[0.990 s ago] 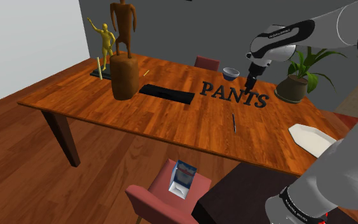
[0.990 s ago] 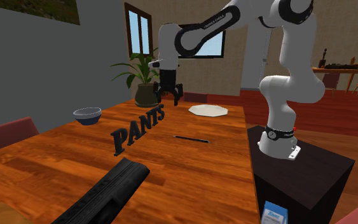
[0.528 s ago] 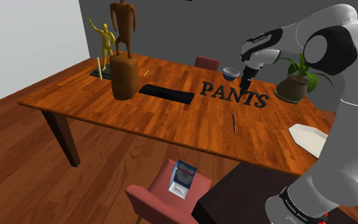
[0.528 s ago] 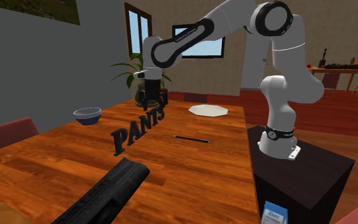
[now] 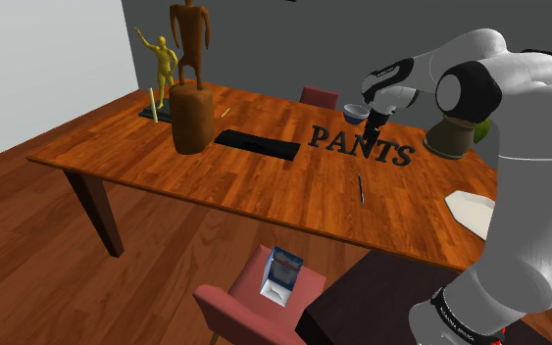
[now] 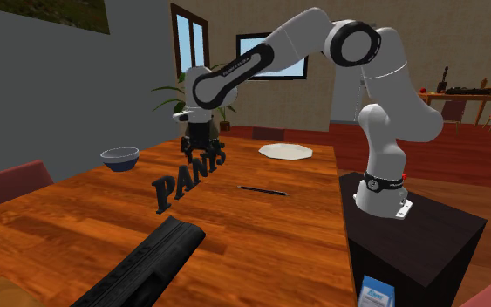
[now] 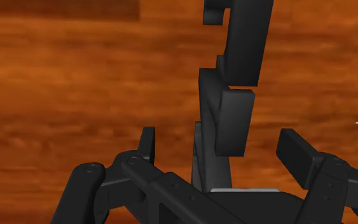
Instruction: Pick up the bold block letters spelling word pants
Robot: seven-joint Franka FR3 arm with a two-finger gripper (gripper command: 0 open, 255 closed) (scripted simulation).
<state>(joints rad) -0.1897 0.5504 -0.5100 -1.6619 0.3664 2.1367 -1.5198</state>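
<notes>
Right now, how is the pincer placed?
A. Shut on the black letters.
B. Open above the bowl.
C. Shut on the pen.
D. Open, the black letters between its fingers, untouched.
D: in the wrist view the pincer has its fingers apart, and the black letters rise between them with a gap on each side.

Arm (image 6: 261, 59) outstretched, jaws apparently apart

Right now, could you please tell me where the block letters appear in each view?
Shoulder view: block letters on the table, right of centre, below the hand.
Second exterior view: left of centre, below the hand.
Wrist view: end-on between the hand's open fingers.
Shared landmark: the hand.
</notes>
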